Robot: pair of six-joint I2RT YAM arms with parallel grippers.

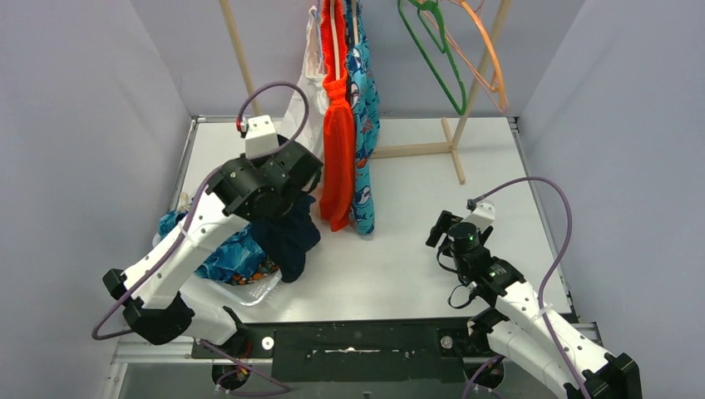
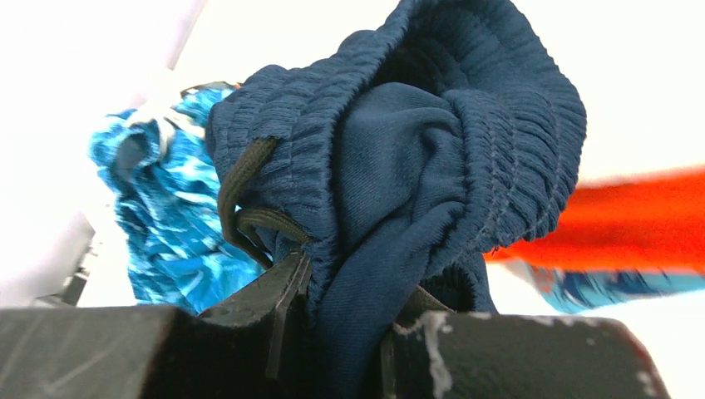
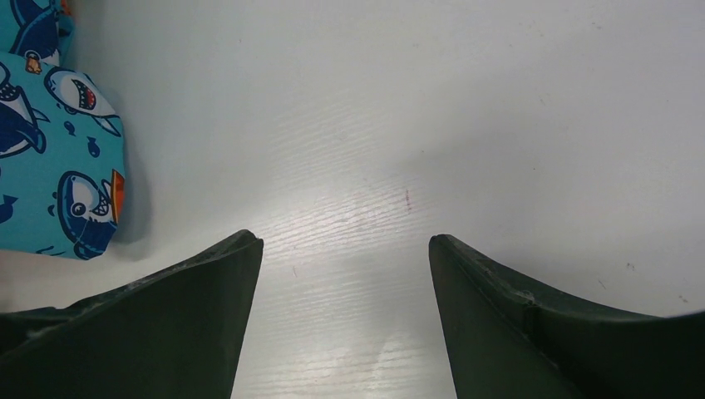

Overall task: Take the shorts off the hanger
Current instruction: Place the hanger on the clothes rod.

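Your left gripper (image 2: 353, 293) is clamped on the navy shorts (image 2: 399, 150); the wrist view shows a fold of fabric just under the ribbed waistband pinched between the two black fingers, with the dark drawcord (image 2: 241, 187) looping beside the left one. From above, the navy shorts hang bunched under that gripper, off the rack and low over the left side of the table (image 1: 399, 258); beneath and to the left of them lies a heap with the blue patterned shorts (image 2: 166, 224) on top. The bright orange shorts (image 1: 337, 141) and the teal shark-print shorts (image 1: 364, 116) hang side by side on the wooden rack (image 1: 456, 154), touching each other, their hems just right of the navy bundle. A green hanger (image 1: 432, 62) and an orange hanger (image 1: 490, 58) hang bare further right on the rail. Your right gripper (image 3: 342, 241) has its fingers spread wide with nothing between them (only bare tabletop shows in the gap); it hovers low over the right side of the table, the shark-print hem at the left edge of its view.
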